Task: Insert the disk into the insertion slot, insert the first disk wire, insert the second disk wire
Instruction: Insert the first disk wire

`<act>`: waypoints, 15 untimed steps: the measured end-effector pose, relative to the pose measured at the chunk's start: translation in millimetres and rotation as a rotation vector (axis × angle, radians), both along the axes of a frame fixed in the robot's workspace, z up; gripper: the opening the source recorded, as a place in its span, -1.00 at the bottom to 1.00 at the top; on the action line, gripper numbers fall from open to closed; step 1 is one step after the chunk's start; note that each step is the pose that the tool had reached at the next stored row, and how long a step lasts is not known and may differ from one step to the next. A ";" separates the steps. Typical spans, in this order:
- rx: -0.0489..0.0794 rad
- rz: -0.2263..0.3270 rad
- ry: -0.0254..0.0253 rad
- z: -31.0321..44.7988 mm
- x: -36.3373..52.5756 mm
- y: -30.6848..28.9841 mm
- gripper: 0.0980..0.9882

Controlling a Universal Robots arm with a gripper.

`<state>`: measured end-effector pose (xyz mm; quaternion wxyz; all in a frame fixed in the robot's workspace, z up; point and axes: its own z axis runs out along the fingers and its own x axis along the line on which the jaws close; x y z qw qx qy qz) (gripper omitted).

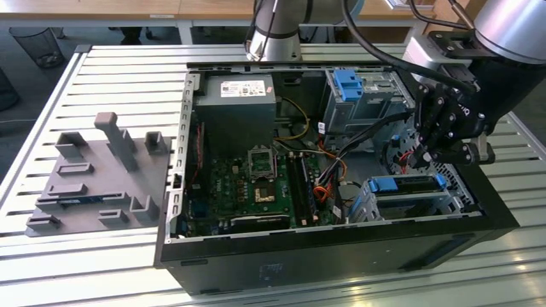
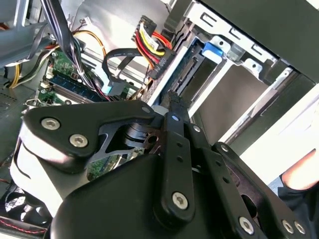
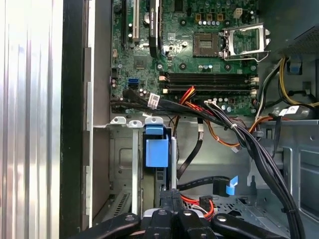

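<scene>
Disk down in the low perforated cage, at the corner of the open computer case on the exterior view's right and nearest that camera, blue frame level with the cage mouth. Looks fully home, first step judged done. Claw poised just above that same cage, tips pressed together with nothing visible between them, closed rather than spread, probably to keep slim among the cables. Aimed at the disk's connector end in the second wrist view, right where the plugs belong. Black plug on red, yellow and black leads lying against that end of the disk; pushed home or only resting there, cannot tell. Flat black cable with a blue end loose beside the cage, clear of the disk, so apparently not connected. Taller cage with blue latch well apart toward the far edge of the case, out of the action. Whole case parked on the slatted bench, grey parts tray beside it toward the bench's edge on the exterior view's left.
</scene>
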<state>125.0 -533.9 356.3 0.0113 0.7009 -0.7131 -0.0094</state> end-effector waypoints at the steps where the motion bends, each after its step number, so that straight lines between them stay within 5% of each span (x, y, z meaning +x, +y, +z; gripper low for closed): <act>1: 0.000 0.000 0.0002 -0.1 1.0 0.2 -0.98; 15: 0.000 -0.004 0.0003 -0.1 5.1 6.1 -0.98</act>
